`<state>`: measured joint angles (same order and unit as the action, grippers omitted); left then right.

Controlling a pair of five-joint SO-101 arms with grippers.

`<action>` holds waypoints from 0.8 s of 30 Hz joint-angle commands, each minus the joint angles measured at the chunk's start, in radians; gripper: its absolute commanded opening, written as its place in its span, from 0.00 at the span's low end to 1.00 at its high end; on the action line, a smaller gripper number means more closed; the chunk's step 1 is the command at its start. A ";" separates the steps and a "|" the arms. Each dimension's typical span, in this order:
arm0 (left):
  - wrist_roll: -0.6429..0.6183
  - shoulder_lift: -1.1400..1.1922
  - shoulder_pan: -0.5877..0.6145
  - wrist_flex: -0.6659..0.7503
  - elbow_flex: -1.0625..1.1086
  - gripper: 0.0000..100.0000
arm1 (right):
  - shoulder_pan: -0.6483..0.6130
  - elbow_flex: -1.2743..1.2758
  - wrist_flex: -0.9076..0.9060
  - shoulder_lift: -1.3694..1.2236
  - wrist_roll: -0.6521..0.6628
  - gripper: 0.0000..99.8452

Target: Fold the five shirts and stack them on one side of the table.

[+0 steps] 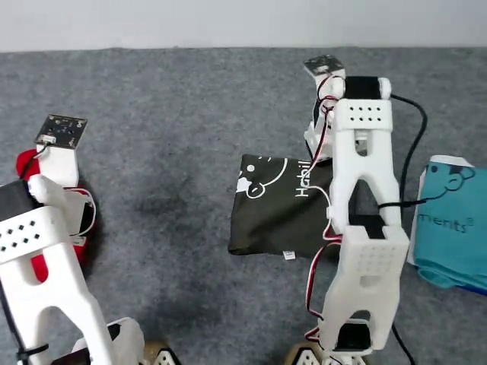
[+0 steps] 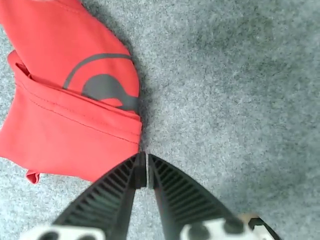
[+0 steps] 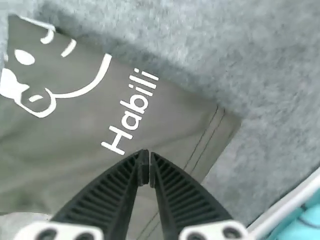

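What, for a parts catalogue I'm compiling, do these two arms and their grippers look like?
Both the left arm and right arm are white plastic shells with grids of small holes, black motors at the joints and red, white and black wires; a thicker black cable loops beside the right one. The left gripper and right gripper have black, ribbed, tapering fingers on white bases.

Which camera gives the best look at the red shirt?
The left wrist view: the red shirt lies folded on the grey table with nothing covering it. In the high view the left arm hides most of it, leaving red slivers.
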<state>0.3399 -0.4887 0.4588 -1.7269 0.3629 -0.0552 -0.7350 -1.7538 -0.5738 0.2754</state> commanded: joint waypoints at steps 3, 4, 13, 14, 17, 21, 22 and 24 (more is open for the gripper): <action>0.002 -0.035 0.000 -0.018 -0.005 0.01 | -0.019 0.229 -0.045 0.173 -0.028 0.01; 0.002 -0.035 0.000 -0.020 -0.005 0.01 | -0.021 0.298 -0.045 0.196 -0.028 0.01; 0.002 -0.035 -0.002 -0.025 -0.005 0.01 | 0.054 0.758 0.064 0.274 0.037 0.01; 0.002 -0.035 -0.002 -0.025 -0.005 0.01 | 0.077 0.790 0.097 0.266 0.044 0.01; 0.002 -0.035 0.000 -0.025 -0.005 0.01 | 0.143 0.850 0.171 0.239 0.089 0.01; 0.002 -0.035 0.000 -0.025 -0.005 0.01 | 0.202 0.853 0.177 0.205 0.126 0.01; 0.002 -0.035 0.000 -0.025 -0.005 0.01 | 0.206 0.853 0.176 0.205 0.129 0.01; 0.002 -0.035 0.000 -0.025 -0.005 0.01 | 0.209 0.848 0.153 0.206 0.129 0.01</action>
<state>0.3399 -0.4887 0.4588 -1.7315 0.3629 0.1396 0.1166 -1.5850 -0.3744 0.3920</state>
